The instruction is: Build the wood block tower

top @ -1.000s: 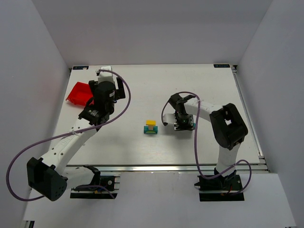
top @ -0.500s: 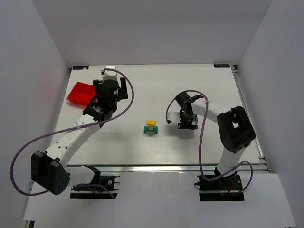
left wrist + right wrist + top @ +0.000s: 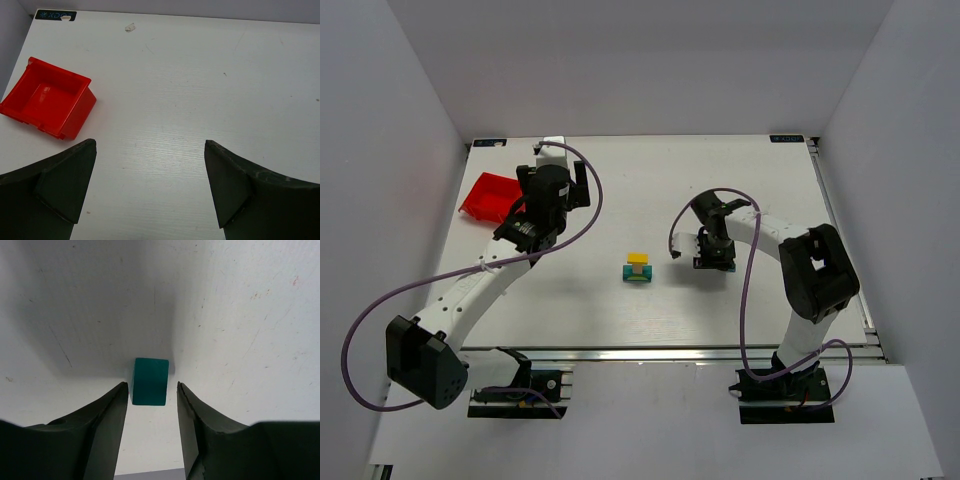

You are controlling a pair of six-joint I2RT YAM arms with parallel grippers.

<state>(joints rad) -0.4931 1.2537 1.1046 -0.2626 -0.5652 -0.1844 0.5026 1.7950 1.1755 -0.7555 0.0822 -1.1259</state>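
From above, the wood block tower [image 3: 638,268] stands near the middle of the white worktop [image 3: 650,180]. It has a teal bottom, a tan bit in the middle and a yellow block on top. The right tool [image 3: 713,257] is low over the worktop, near the tower on its right side and not touching it. The left tool [image 3: 550,185] is far off to the left, close to a red bin [image 3: 488,195].

From the left wrist, the left tool [image 3: 150,145] has its two fingers [image 3: 65,185] wide apart, with nothing between them. Only bare worktop [image 3: 200,75] lies under it. The red bin [image 3: 47,102] sits ahead and to the left. The tower is not in this view.

From the right wrist, a small teal block [image 3: 150,381] lies flat on the worktop [image 3: 240,315]. The right tool [image 3: 151,385] has one finger [image 3: 107,425] on each side of it. The fingers are a little apart, and a thin gap shows on both sides of the block.
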